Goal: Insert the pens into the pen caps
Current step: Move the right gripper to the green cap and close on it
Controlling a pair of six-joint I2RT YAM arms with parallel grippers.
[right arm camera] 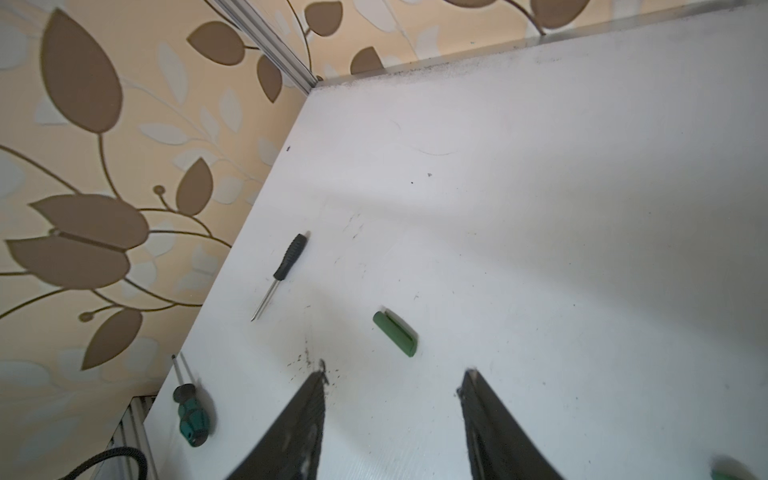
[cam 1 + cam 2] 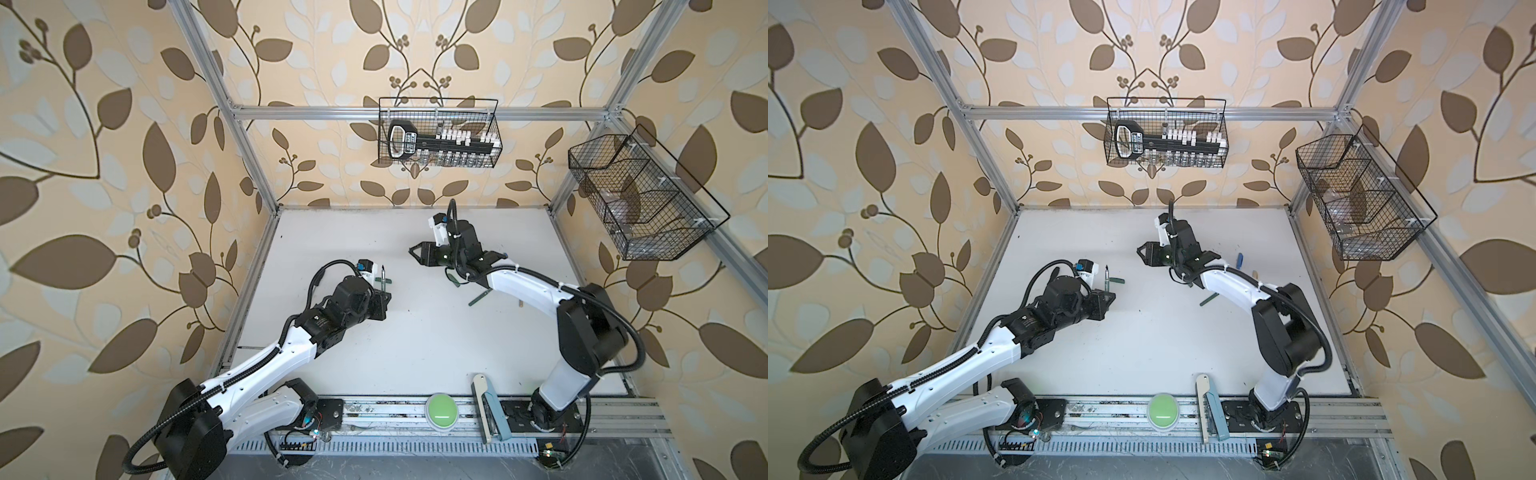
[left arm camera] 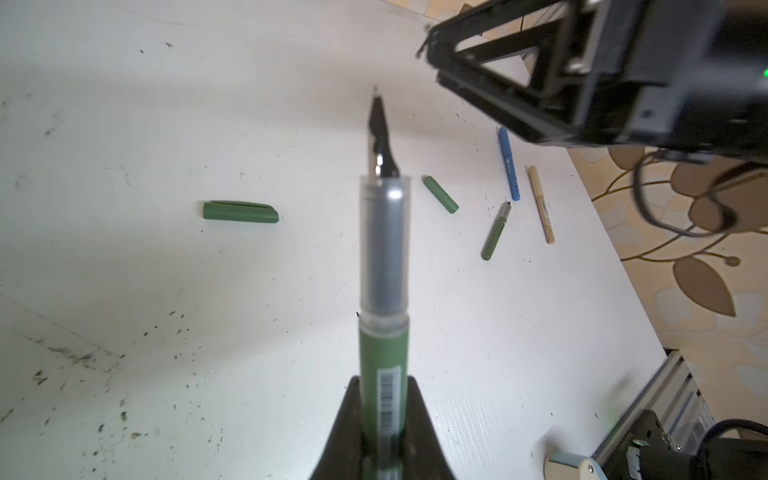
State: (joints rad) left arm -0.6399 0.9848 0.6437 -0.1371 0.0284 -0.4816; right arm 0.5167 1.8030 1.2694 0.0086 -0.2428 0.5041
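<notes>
My left gripper is shut on the barrel of a dark green pen, whose dark tip points away over the table; the same pen shows in a top view. A green pen cap with a clip lies on the table beyond it, and a second green cap lies further right. Another green pen, a blue pen and a beige pen lie together. My right gripper is open and holds nothing, hovering just short of the clipped cap.
A black-handled screwdriver and a green-handled stubby tool lie near the table's left edge. Two wire baskets hang on the walls. A green button and a flat tool sit on the front rail.
</notes>
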